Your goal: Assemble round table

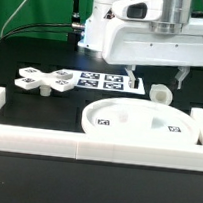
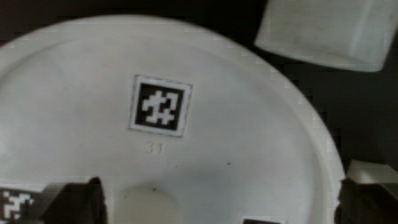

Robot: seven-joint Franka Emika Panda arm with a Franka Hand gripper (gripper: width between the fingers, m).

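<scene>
Your gripper hangs with jaws wide over the rimmed disc top; cylinder leg just beyond its far rim, cross base at the exterior view's left

A black tabletop under even light; behind it, what looks like a green backdrop.

— What's the desk like?
— Black. A large rimmed disc lies flat just behind the white rail, toward the exterior view's right.
— And farther back?
— A cross-shaped base on the exterior view's left, with the marker board beside it. Then comes a short cylinder.
</scene>
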